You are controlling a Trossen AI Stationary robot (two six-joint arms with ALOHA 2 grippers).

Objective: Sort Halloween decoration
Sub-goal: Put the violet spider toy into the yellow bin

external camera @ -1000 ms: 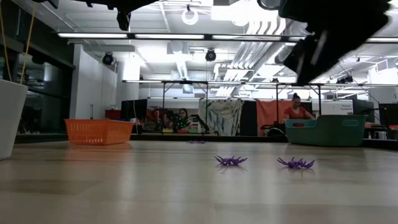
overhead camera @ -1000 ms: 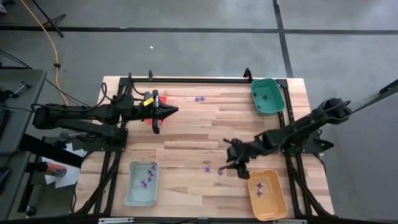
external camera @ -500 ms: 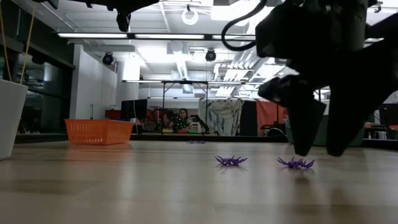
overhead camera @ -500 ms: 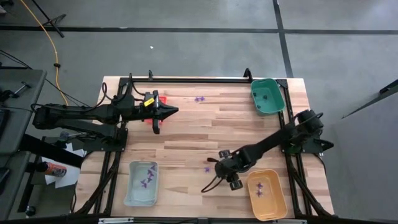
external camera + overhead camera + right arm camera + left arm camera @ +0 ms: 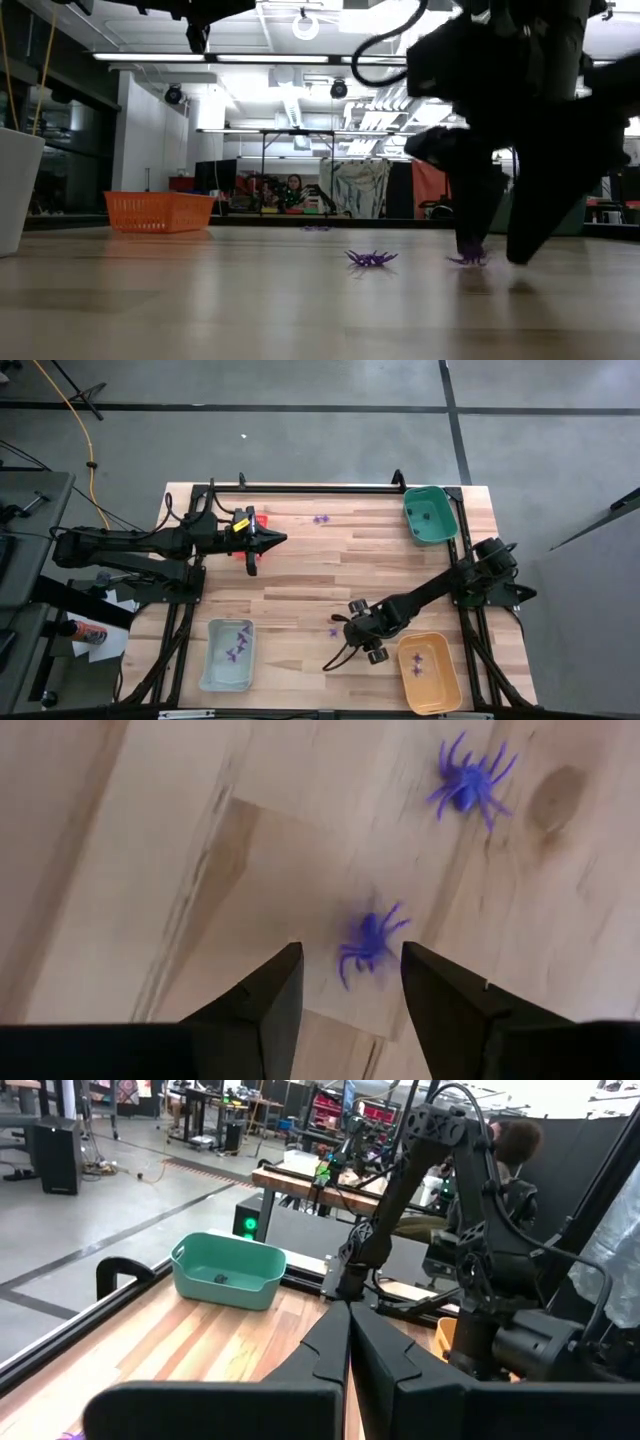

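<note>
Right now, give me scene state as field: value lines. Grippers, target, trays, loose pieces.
right gripper: open, low over the table, fingers astride the target
target: purple spider, on the wood, not gripped
second purple spider: loose, just beyond the target
left gripper: shut, waiting at the table's far left part
pale blue tray: holds purple pieces
orange tray: holds purple pieces
green tray: dark pieces inside

Since a second ago we see the right gripper swing from beside the orange tray toward seven o'clock and drop low over the table. Its fingers, spread wider than before, now straddle one purple spider, with the other spider just beyond.
</note>
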